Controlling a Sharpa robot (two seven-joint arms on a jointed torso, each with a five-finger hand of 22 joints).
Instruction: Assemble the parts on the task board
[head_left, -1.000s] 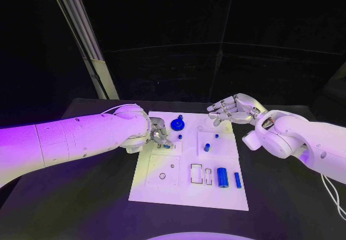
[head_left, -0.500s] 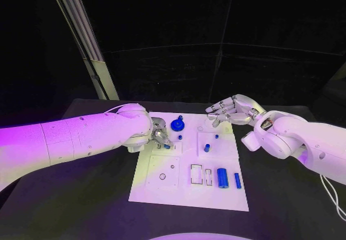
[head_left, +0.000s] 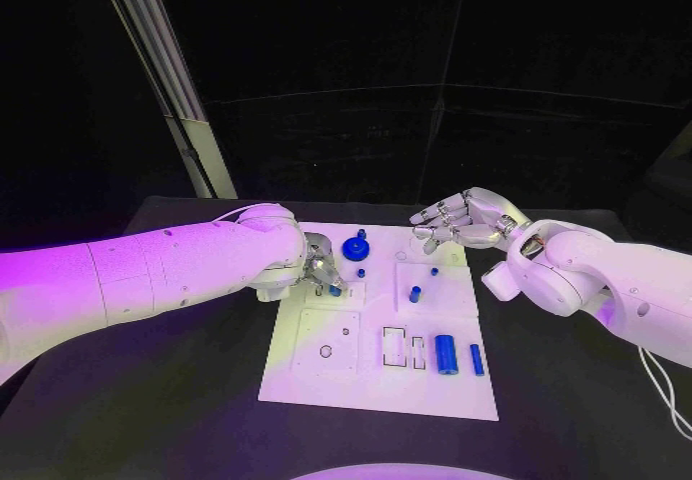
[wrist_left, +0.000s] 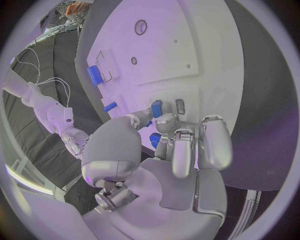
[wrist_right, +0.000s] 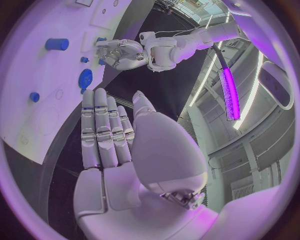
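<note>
**Entry: small blue part at the left hand's fingertips, left edge of the board**

- **Task board** (head_left: 378, 375): white plate in the middle of the black table (head_left: 173, 400), its long side running away from you.
- **Left hand** (head_left: 319, 272): over the board's left edge, toward the far end. Fingers curled down onto a small blue part (head_left: 333, 292). In the left wrist view the fingertips (wrist_left: 165, 121) close round the same part (wrist_left: 156, 108), which looks pinched, though you cannot tell whether it is lifted or already seated.
- **The part itself**: a short peg. It lies directly ahead of the fingertips, touching them. Its long axis appears to stand roughly upright to the board, but it is too small to be sure.
- **Right hand** (head_left: 464, 222): raised off the board's far right corner, fingers nearly straight and close together, grasping nothing; the right wrist view shows its palm (wrist_right: 147, 145) bare. It is well apart from the part, so the left hand is much the nearer.
- **Other pieces**: a round blue knob (head_left: 355, 248) just beyond the left hand; a short blue peg (head_left: 414, 295) at mid-board; two long blue cylinders (head_left: 447, 353) lying side by side at the near right, long axes pointing along the board toward you.
- **Judgement**: your coming move likely is to let go of the pinched part and leave it in its place on the board.
</note>
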